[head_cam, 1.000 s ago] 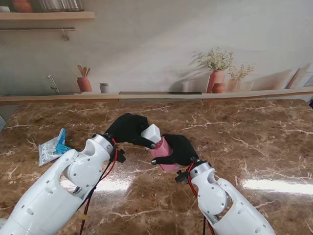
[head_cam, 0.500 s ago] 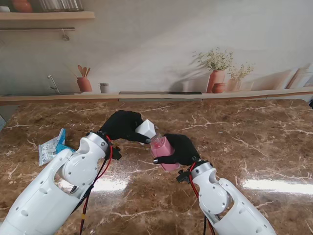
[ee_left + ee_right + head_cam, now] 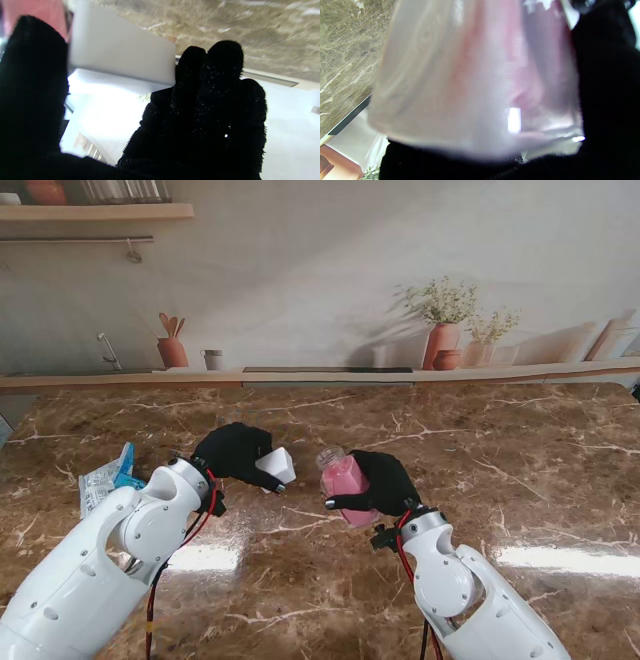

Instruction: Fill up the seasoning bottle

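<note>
right hand (image 3: pixel 378 483): fingers wrapped round the clear pink-filled seasoning bottle (image 3: pixel 343 477), held tilted off the brown marble worktop (image 3: pixel 520 470), mouth uncapped
left hand (image 3: pixel 234 454): fingers pinching the white angular cap (image 3: pixel 278 466), apart from the bottle
refill: blue-white sachet (image 3: pixel 106 479) lies at far left (both hands busy)
risk: tilted open bottle could spill pink contents; cap grip looks shallow, may drop

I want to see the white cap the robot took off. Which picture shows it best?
The stand's view: the whole white cap shows in the left hand, apart from the pink bottle. The left wrist view shows it close and blurred; the right wrist view misses it.
</note>
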You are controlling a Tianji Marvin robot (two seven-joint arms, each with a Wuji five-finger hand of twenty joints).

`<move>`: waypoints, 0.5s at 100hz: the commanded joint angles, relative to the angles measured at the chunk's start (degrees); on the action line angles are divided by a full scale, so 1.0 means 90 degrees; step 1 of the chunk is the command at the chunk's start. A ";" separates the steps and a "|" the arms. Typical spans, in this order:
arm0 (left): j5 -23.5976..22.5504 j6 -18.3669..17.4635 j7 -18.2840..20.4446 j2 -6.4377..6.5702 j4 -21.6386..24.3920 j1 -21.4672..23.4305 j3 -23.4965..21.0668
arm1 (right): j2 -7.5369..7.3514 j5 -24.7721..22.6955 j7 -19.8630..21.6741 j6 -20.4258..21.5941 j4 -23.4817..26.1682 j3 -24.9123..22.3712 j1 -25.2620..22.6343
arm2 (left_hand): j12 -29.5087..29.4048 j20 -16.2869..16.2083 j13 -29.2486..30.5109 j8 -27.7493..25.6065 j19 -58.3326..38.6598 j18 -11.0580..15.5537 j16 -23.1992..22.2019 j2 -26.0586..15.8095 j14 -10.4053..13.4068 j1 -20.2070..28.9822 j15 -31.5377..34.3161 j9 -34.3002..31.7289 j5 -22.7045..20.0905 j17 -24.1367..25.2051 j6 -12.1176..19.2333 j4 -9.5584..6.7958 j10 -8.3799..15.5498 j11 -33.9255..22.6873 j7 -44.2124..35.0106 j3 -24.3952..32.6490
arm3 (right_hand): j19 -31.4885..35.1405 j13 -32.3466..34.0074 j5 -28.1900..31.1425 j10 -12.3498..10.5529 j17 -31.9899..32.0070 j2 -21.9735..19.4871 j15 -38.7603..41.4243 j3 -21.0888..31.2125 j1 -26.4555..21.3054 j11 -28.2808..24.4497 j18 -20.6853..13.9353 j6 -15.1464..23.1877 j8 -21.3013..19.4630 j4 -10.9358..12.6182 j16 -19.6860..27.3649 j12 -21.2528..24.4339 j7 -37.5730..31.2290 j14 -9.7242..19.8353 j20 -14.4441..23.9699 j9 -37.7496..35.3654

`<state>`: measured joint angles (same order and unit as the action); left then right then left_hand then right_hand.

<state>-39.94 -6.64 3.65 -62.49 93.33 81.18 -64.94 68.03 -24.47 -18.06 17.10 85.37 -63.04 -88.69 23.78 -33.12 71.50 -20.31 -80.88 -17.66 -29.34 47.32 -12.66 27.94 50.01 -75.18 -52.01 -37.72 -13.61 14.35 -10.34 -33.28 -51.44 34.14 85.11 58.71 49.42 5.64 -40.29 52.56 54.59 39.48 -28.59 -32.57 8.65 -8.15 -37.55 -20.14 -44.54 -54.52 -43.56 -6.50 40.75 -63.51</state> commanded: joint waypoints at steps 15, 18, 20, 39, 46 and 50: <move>-0.0268 -0.0050 -0.0039 0.0080 -0.0692 -0.0005 0.0175 | 0.0013 0.0034 0.0084 0.0001 0.0015 -0.0009 -0.0014 | 0.0016 -0.0172 0.0127 -0.0377 -0.0105 0.0506 -0.0019 -0.0663 0.0240 0.0922 -0.0161 -0.0571 -0.0253 0.0059 0.1581 -0.0293 0.0654 -0.0239 -0.0890 0.3039 | 0.0189 0.0573 0.0849 -0.1154 -0.0035 -0.1669 0.0706 0.2938 -0.1623 -0.0588 -0.0191 0.2840 -0.0363 0.0539 -0.0198 -0.0179 -0.0933 0.0717 0.0125 -0.0369; -0.0336 -0.0079 -0.0087 0.0084 -0.0789 -0.0021 0.0206 | 0.0014 0.0035 0.0080 0.0002 0.0016 -0.0006 -0.0011 | 0.0016 -0.0172 0.0129 -0.0372 -0.0103 0.0510 -0.0022 -0.0665 0.0249 0.0920 -0.0164 -0.0570 -0.0250 0.0061 0.1604 -0.0291 0.0652 -0.0237 -0.0888 0.3033 | 0.0189 0.0573 0.0849 -0.1154 -0.0035 -0.1669 0.0706 0.2938 -0.1622 -0.0588 -0.0191 0.2841 -0.0363 0.0539 -0.0198 -0.0179 -0.0934 0.0717 0.0125 -0.0369; -0.0375 -0.0090 -0.0115 0.0087 -0.0843 -0.0029 0.0226 | 0.0015 0.0035 0.0077 0.0002 0.0016 -0.0004 -0.0008 | 0.0015 -0.0173 0.0129 -0.0370 -0.0102 0.0513 -0.0024 -0.0676 0.0253 0.0915 -0.0166 -0.0565 -0.0250 0.0061 0.1616 -0.0291 0.0656 -0.0234 -0.0889 0.3029 | 0.0189 0.0573 0.0849 -0.1155 -0.0035 -0.1667 0.0706 0.2939 -0.1622 -0.0588 -0.0191 0.2841 -0.0363 0.0539 -0.0198 -0.0179 -0.0934 0.0717 0.0125 -0.0369; -0.0662 -0.0139 -0.0335 0.0115 -0.1285 -0.0014 0.0376 | 0.0019 0.0044 0.0079 -0.0005 0.0009 0.0022 0.0019 | 0.0013 -0.0179 0.0127 -0.0362 -0.0106 0.0562 -0.0036 -0.0701 0.0276 0.0901 -0.0200 -0.0549 -0.0220 0.0069 0.1673 -0.0290 0.0671 -0.0220 -0.0899 0.2993 | 0.0189 0.0574 0.0849 -0.1152 -0.0035 -0.1669 0.0703 0.2938 -0.1622 -0.0586 -0.0190 0.2840 -0.0362 0.0540 -0.0196 -0.0178 -0.0934 0.0726 0.0124 -0.0363; -0.0792 -0.0162 -0.0430 0.0128 -0.1386 0.0028 0.0389 | 0.0017 0.0058 0.0099 -0.0007 -0.0001 0.0033 0.0028 | 0.0013 -0.0182 0.0126 -0.0357 -0.0105 0.0557 -0.0041 -0.0708 0.0280 0.0892 -0.0207 -0.0544 -0.0211 0.0085 0.1690 -0.0287 0.0670 -0.0218 -0.0900 0.2986 | 0.0189 0.0573 0.0849 -0.1161 -0.0035 -0.1670 0.0701 0.2937 -0.1622 -0.0589 -0.0190 0.2840 -0.0362 0.0541 -0.0195 -0.0179 -0.0934 0.0723 0.0124 -0.0367; -0.0878 -0.0182 -0.0439 0.0144 -0.1414 0.0061 0.0377 | 0.0016 0.0066 0.0109 -0.0009 -0.0008 0.0039 0.0033 | 0.0012 -0.0184 0.0125 -0.0355 -0.0106 0.0563 -0.0043 -0.0731 0.0298 0.0882 -0.0215 -0.0533 -0.0205 0.0090 0.1709 -0.0287 0.0663 -0.0214 -0.0902 0.2975 | 0.0189 0.0572 0.0849 -0.1153 -0.0035 -0.1667 0.0700 0.2939 -0.1623 -0.0588 -0.0190 0.2840 -0.0362 0.0541 -0.0195 -0.0179 -0.0935 0.0719 0.0124 -0.0365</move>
<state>-46.83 -8.02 -0.31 -61.69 81.53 80.47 -61.60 68.02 -24.31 -17.93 17.13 85.31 -62.78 -88.42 23.78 -33.22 71.48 -20.31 -80.88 -17.59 -29.35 47.26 -12.65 27.92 49.93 -75.18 -52.01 -37.62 -13.60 14.35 -10.33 -33.28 -51.44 34.15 85.11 58.71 49.42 5.64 -40.29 52.56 54.59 39.48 -28.59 -32.58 8.65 -8.15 -37.55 -20.11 -44.54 -54.52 -43.56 -6.50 40.75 -63.51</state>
